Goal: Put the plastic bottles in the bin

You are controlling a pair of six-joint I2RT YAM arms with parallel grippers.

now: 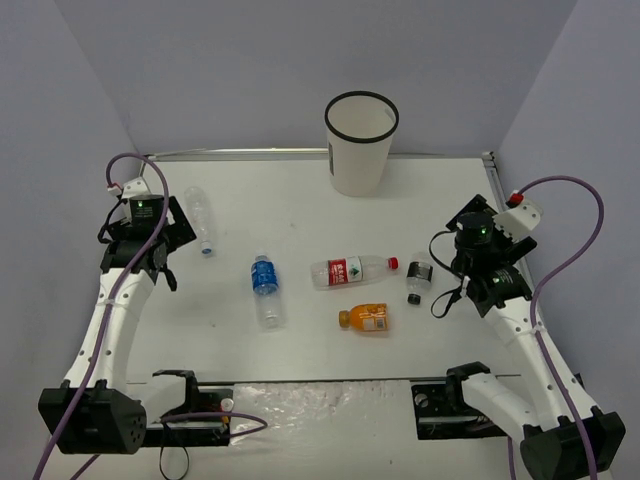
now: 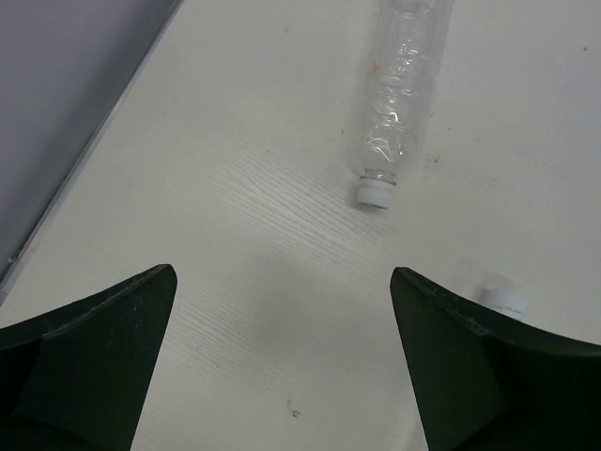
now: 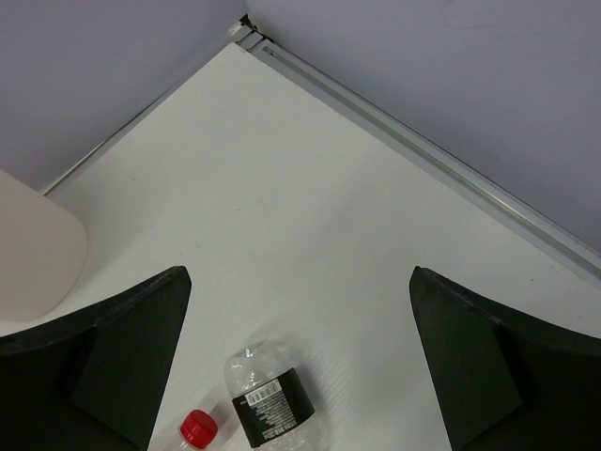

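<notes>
Five bottles are lying on one table, one bin is standing there, and two arms are reaching over it.

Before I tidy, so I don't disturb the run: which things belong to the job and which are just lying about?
Job: bin; clear bottle; blue-label bottle; red-label bottle; orange bottle; dark-label bottle.
Not the job: purple cables; back rail.

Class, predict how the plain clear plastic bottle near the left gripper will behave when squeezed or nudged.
The plain clear plastic bottle lies on its side, so a nudge would probably roll it. It looks empty, so it is likely light. Its thin wall is crinkled, so a squeeze may buckle it.
</notes>
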